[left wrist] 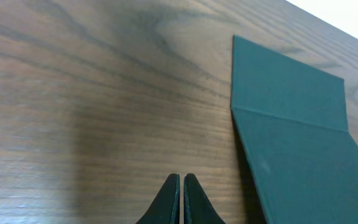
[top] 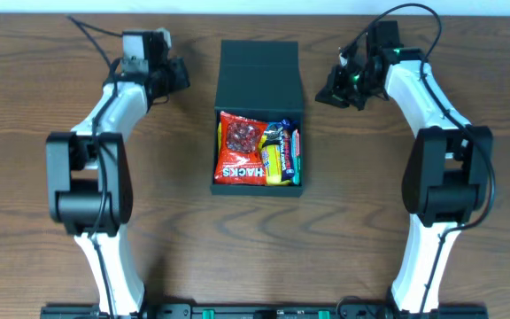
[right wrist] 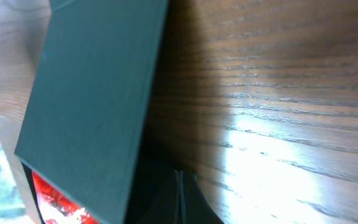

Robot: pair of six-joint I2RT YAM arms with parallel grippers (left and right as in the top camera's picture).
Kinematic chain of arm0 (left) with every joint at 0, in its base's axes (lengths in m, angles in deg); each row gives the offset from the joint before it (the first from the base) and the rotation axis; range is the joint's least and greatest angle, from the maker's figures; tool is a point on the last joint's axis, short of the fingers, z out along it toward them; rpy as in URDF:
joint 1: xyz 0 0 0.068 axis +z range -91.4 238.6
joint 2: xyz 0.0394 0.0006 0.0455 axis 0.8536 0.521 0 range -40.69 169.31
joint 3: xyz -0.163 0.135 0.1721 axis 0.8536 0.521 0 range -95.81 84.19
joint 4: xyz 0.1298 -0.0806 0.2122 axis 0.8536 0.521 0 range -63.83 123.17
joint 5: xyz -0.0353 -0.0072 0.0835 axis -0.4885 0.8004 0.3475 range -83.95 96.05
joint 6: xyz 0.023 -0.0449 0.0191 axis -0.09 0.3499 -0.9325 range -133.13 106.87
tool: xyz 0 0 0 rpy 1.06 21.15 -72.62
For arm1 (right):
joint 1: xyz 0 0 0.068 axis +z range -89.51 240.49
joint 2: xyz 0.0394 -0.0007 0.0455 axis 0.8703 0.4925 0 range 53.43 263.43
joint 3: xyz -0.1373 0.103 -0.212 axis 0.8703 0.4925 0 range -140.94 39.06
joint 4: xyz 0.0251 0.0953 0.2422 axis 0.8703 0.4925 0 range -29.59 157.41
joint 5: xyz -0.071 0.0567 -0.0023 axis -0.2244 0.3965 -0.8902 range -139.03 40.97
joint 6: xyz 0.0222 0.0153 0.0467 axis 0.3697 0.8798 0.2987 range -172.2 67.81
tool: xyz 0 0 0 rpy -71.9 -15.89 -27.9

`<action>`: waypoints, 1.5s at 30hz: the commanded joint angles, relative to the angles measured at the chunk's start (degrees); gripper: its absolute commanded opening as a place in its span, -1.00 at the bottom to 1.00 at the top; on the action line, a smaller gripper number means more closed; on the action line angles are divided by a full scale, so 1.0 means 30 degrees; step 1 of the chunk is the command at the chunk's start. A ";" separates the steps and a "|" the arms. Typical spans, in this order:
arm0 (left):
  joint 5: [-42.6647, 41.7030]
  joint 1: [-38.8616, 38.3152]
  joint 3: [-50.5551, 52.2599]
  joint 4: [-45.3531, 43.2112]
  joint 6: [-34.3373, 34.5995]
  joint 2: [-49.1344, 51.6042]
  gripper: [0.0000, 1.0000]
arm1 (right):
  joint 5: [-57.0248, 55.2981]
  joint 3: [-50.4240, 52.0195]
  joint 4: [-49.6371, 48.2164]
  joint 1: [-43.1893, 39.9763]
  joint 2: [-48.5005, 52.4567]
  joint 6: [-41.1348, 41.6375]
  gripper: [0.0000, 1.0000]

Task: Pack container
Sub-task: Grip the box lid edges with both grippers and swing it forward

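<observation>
Bases of the two arms sit along the bottom edge of the overhead view, the left arm [top: 87, 186] rising up the left side of the frame and the right arm [top: 445, 177] up the right side, over a dark wood table [top: 370, 230]. Between them, in the middle of the frame, lies the container [top: 259, 190], a dark teal-black box resting flat on the table with its tray open. Inside it a red packet [top: 240, 151] fills the left part, a yellow and blue packet [top: 274, 155] lies beside it, and a green packet [top: 296, 158] is pressed against the right wall. Above the tray, the lid [top: 259, 75] is folded back toward the top of the frame. The left gripper [top: 180, 73] hangs to the upper left of the lid, apart from it; in its wrist view its fingers [left wrist: 173, 199] are pressed together on nothing, with the lid at the right of that frame. The right gripper [top: 330, 93] hangs to the upper right, near the lid's edge, its jaws likewise clenched and empty, the seam between them barely visible at the bottom of its wrist view.
</observation>
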 commanded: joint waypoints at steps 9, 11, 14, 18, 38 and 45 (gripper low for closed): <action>-0.2834 -0.0772 -0.1107 0.0896 0.1778 0.2164 -0.89 | 0.2018 0.0015 -0.0481 0.0153 0.1829 0.0794 -0.98; -0.2965 -0.1093 -0.1107 0.0903 0.1763 0.2164 -0.89 | 0.2506 0.0015 -0.0656 0.0160 0.1989 0.0313 -0.97; -0.3111 -0.1668 -0.1107 0.1180 0.1763 0.2171 -0.89 | 0.3009 0.0015 -0.1209 0.0160 0.2164 0.0175 -0.98; -0.3096 -0.2171 -0.1107 0.1355 0.1749 0.2171 -0.89 | 0.3082 0.0015 -0.1494 0.0182 0.2244 0.0160 -0.97; -0.8072 -0.1778 -0.1115 -0.2382 0.1683 0.2164 -0.89 | 0.9165 0.0000 -0.3067 0.0087 0.2295 -0.3453 -0.97; -1.0812 -0.1013 -0.1144 -0.4437 0.1698 0.1931 -0.89 | 1.0936 -0.0867 -0.3045 -0.0678 0.2047 -0.3847 -0.97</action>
